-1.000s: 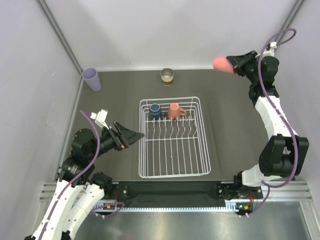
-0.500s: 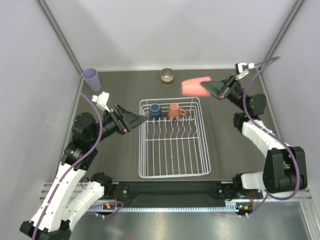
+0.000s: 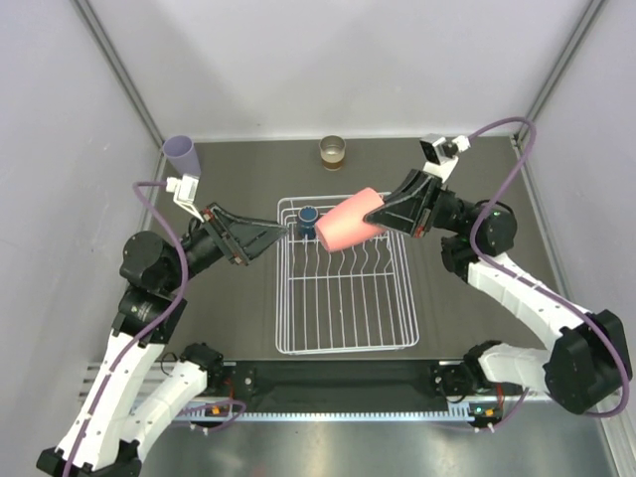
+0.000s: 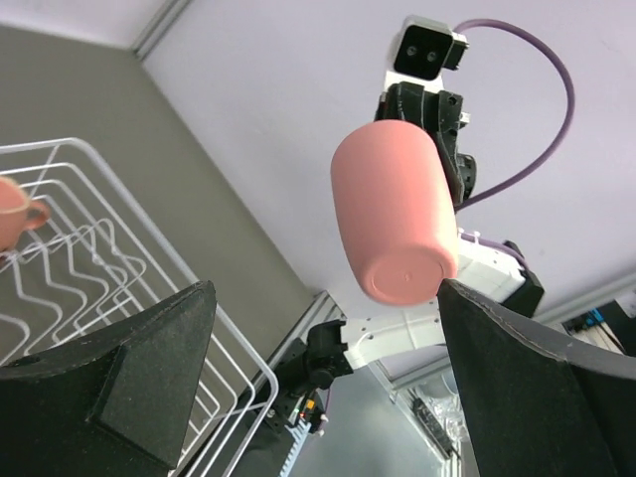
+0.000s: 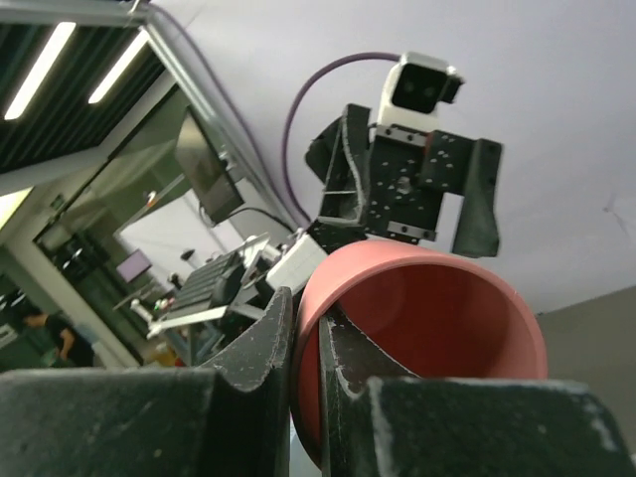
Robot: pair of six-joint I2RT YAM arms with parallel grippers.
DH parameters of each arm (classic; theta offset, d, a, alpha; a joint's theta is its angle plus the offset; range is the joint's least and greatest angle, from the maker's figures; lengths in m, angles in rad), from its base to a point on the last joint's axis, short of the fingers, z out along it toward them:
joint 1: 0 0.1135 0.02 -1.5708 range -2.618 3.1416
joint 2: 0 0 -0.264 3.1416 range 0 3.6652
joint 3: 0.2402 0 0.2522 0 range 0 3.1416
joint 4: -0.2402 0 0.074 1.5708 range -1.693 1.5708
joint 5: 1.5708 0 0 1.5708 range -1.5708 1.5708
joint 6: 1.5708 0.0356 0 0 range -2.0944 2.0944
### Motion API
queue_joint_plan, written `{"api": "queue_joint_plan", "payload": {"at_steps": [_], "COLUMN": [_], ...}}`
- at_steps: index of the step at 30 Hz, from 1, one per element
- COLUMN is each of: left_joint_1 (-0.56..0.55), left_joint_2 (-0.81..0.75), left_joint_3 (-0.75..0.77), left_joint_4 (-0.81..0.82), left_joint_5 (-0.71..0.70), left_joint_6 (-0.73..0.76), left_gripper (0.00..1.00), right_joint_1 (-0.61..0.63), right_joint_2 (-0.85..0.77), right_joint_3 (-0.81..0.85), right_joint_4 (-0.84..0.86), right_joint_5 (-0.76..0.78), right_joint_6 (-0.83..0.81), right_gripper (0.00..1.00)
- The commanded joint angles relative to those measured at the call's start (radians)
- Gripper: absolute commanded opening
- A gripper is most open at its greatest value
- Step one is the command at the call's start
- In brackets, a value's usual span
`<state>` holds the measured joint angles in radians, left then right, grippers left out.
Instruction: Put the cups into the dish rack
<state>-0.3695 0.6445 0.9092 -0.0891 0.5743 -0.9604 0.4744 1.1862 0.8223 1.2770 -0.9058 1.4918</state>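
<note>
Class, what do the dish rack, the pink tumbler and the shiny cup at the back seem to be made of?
Dish rack: white-coated metal wire, judging by thin bent rods. Pink tumbler: matte plastic, probably; even colour, no glare. Shiny cup: glazed ceramic or metal; bright reflections.

Robotics lab cell, as you can check: plain pale panels wall in the dark desk, with aluminium frame posts at its back corners. Beyond the desk, the right wrist view shows ceiling strip lights, a screen and cluttered benches.

Table: dish rack, lavender tumbler, brownish cup
</note>
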Motion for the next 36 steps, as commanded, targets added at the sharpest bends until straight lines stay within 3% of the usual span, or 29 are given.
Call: {"api": "queue_joint_plan", "payload": {"at_steps": [1, 5, 12, 27, 30, 36], "left_joint_1": [-0.002, -0.002, -0.003, -0.006, -0.006, -0.006], "left_joint_2": [0.018, 0.029, 0.023, 0.026, 0.034, 0.035], "left_joint_3": [-0.012, -0.024, -0.052, -0.066, -0.070, -0.059], "left_joint_4": [0.182, 0.250, 0.278, 0.292, 0.287, 0.270], "left_joint_5": [0.088, 0.099, 0.113, 0.137, 0.140, 0.133], "left_joint_6": [-0.033, -0.073, -0.133, -0.143, -0.141, -0.127], "left_gripper": [0.99, 0.99, 0.99, 0.97, 0.90, 0.52], "right_joint_1": [0.079, 0.144, 0.242, 0.326, 0.339, 0.348], "right_joint_2": [0.019, 0.056, 0.056, 0.150, 0.162, 0.162], "right_joint_3": [0.075, 0.103, 0.143, 0.216, 0.221, 0.207], "right_joint_4": [0.245, 0.182, -0.134, -0.277, -0.300, -0.301], "right_joint_5": [0.002, 0.030, 0.106, 0.206, 0.219, 0.223], "right_joint_6": [-0.044, -0.109, -0.387, -0.464, -0.476, -0.484], "right_gripper": [0.00, 0.00, 0.00, 0.00, 0.00, 0.00]}}
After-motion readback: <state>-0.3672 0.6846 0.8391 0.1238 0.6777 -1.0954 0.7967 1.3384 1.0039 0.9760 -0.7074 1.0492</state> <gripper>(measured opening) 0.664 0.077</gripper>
